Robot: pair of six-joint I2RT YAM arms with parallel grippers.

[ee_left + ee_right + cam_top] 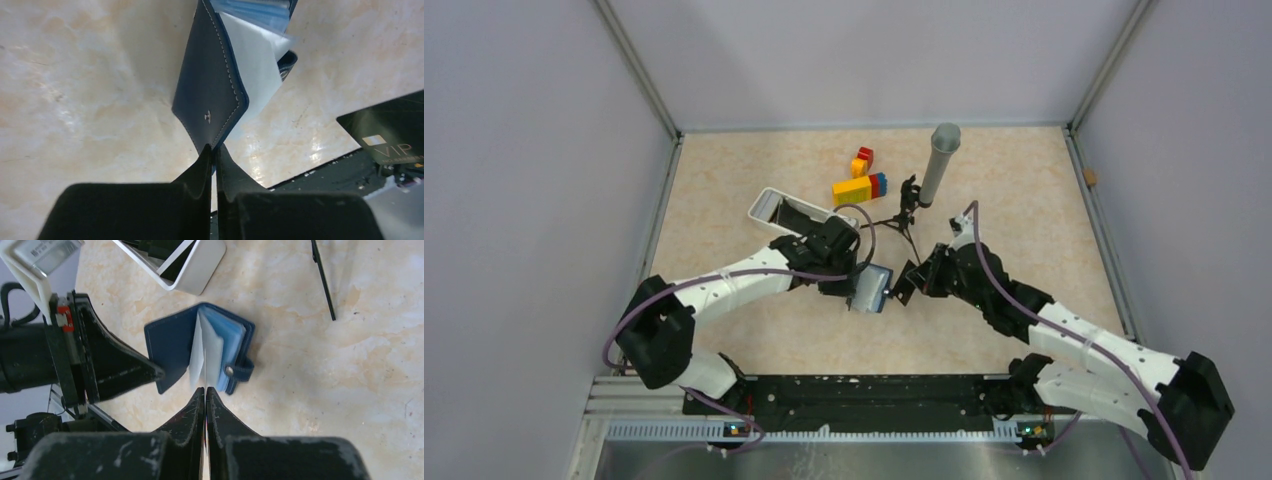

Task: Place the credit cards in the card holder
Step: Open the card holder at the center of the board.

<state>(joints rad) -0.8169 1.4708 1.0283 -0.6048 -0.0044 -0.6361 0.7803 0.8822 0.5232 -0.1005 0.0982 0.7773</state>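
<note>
The navy card holder [170, 345] is held open above the table, its light blue pockets [227, 345] fanned upward. My left gripper [214, 150] is shut on the edge of its cover flap [210, 90]. My right gripper [205, 391] is shut on a dark credit card [395, 132] marked VIP. In the right wrist view that card [205, 380] is seen edge-on, its far end still short of the pockets. From above, both grippers meet at the card holder [871, 290], the left gripper [856, 290] from the left and the right gripper [908, 283] from the right. More dark cards [162, 252] lie in the white tray [197, 270].
The white tray [769, 205] sits just behind the left arm. Behind it are coloured toy bricks [859, 185], and further right a grey cylinder [939, 160] on a small black stand [907, 212]. A thin black leg of that stand lies on the table to the right.
</note>
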